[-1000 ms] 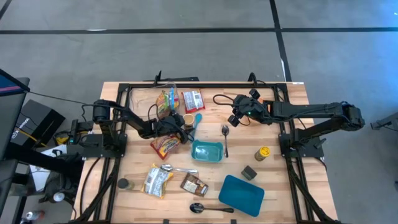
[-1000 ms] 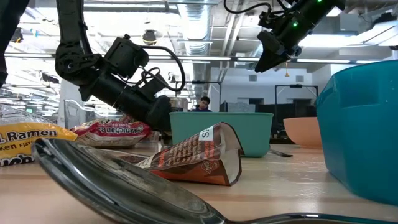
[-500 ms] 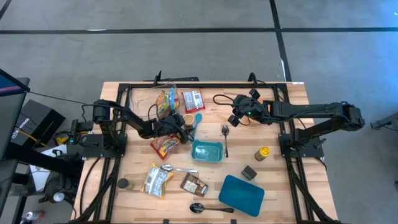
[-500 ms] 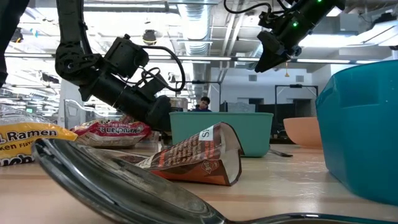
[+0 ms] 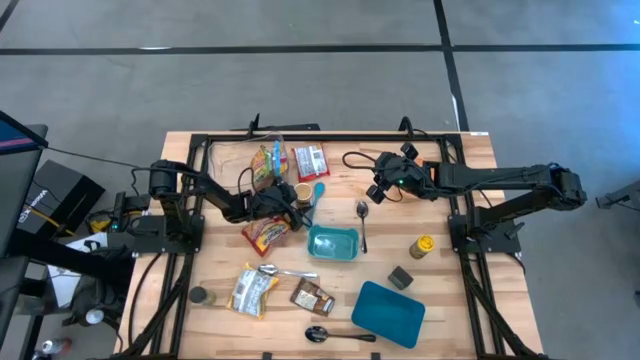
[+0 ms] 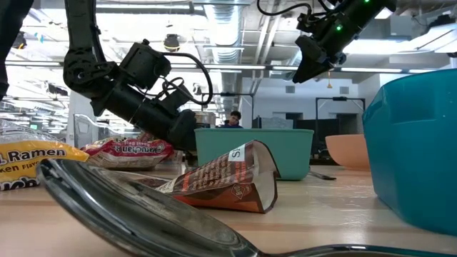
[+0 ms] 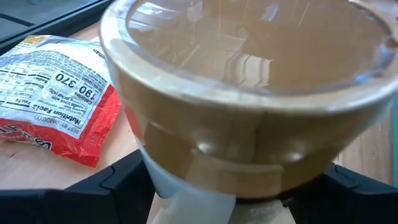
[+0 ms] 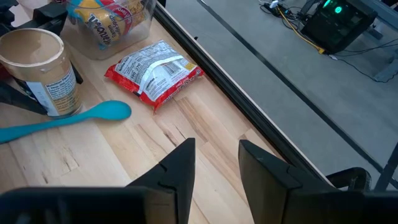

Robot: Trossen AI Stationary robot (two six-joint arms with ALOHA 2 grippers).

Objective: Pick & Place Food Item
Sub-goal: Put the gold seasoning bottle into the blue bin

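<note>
A tan jar (image 5: 302,192) with a clear lid and a white label stands left of the table's middle. It fills the left wrist view (image 7: 249,93) and also shows in the right wrist view (image 8: 40,68). My left gripper (image 5: 295,196) reaches in from the table's left and is shut on the jar. My right gripper (image 5: 377,191) hangs open and empty above the table, right of the jar, its fingers (image 8: 180,168) a little apart. A red ramen packet (image 8: 152,71) lies flat on the table beyond the jar. My left gripper holds the jar by its lower body (image 7: 186,180), one finger (image 7: 118,186) on each side. The fingers come in about level from the table's left. The jar is upright, and in the right wrist view its base (image 8: 62,112) seems to rest on the table.
A teal spoon (image 5: 316,190) lies beside the jar. A clear box of snack bags (image 5: 268,165) is behind it, another red packet (image 5: 265,233) and a teal bin (image 5: 333,243) in front. A metal spoon (image 5: 362,222), yellow bottle (image 5: 423,246) and blue dish (image 5: 388,310) lie nearer.
</note>
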